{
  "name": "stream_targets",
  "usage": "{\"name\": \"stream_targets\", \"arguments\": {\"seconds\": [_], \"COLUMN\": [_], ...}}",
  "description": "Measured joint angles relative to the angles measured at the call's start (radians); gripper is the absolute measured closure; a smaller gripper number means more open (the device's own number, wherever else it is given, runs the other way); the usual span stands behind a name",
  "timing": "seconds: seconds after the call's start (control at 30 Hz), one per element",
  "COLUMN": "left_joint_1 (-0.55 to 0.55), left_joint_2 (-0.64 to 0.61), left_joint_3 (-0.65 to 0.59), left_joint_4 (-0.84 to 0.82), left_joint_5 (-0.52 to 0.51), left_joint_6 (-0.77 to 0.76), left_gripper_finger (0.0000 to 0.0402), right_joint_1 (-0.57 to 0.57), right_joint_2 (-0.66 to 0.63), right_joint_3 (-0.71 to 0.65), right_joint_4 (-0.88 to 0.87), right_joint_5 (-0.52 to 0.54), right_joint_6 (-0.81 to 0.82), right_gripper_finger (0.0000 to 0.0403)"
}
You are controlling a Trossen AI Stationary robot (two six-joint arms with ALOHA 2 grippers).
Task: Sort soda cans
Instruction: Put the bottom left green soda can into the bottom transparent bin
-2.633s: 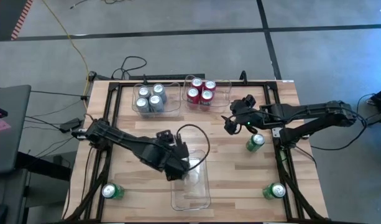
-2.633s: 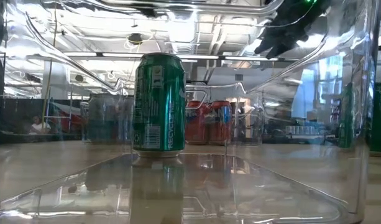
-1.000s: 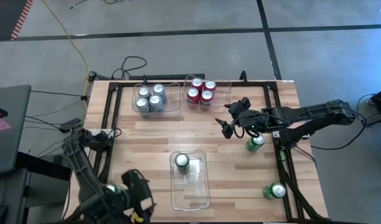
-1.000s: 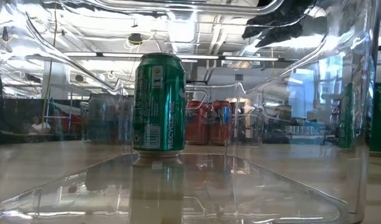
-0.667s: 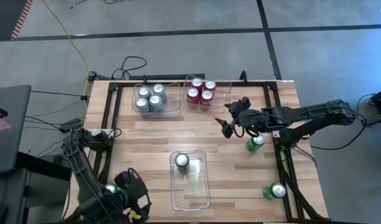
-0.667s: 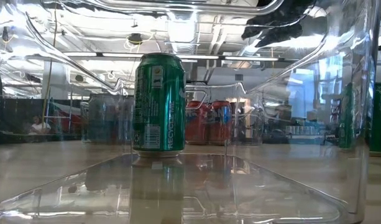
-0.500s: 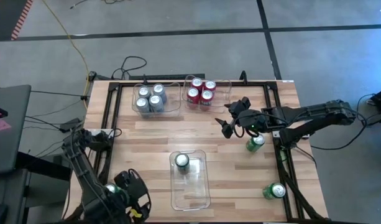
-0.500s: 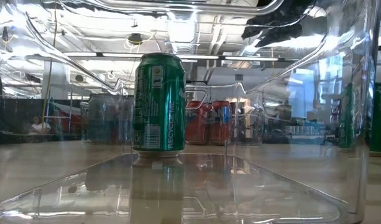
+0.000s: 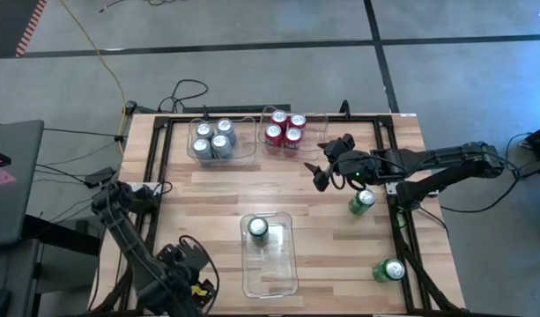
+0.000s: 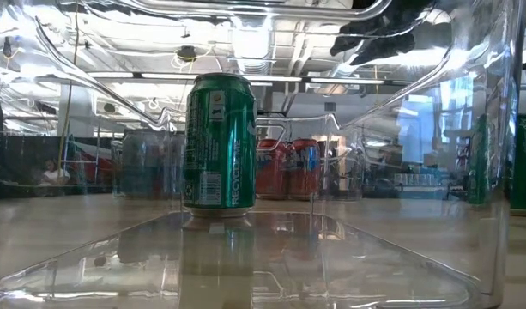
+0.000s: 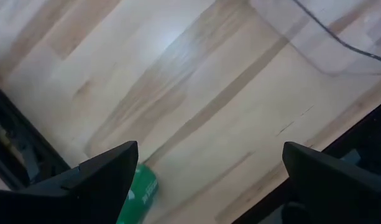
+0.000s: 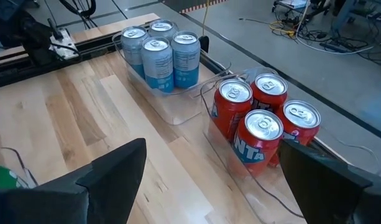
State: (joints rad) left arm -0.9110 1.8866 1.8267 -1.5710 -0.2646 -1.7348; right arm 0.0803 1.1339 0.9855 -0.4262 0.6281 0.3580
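I am holding my left gripper (image 9: 188, 275) at the near left corner of the table (image 9: 217, 194), its fingers spread wide apart and gripping nothing. A green can (image 11: 137, 194) is showing just beside one finger in my left wrist view, standing on the wood; from above my arm is covering it. My right gripper (image 9: 327, 167) is hanging over the far right part of the table, just in front of the red cans, its fingers also wide apart and empty.

Four silver-grey cans (image 9: 212, 139) are sitting together in a clear bin (image 9: 241, 155) at the far edge, and four red cans (image 9: 285, 129) are sitting in a second clear bin (image 12: 196, 115) right beside it. A third clear bin (image 9: 271, 277) is lying near the front middle, with one green can (image 9: 258, 229) standing upright at its far end. Another green can (image 9: 362, 202) is standing upright on the table near my right gripper, and one more (image 9: 391, 269) is resting at the near right corner.
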Motion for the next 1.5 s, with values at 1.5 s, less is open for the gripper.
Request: {"name": "stream_targets", "arguments": {"seconds": [1.5], "left_joint_1": [0.142], "left_joint_2": [0.0], "left_joint_3": [0.041], "left_joint_4": [0.337], "left_joint_5": [0.067], "left_joint_6": [0.492], "left_gripper_finger": [0.0005], "right_joint_1": [0.052], "right_joint_2": [0.0], "right_joint_3": [0.0], "right_joint_4": [-0.024], "right_joint_5": [-0.004], "right_joint_6": [-0.004], "right_gripper_finger": [0.0023]}}
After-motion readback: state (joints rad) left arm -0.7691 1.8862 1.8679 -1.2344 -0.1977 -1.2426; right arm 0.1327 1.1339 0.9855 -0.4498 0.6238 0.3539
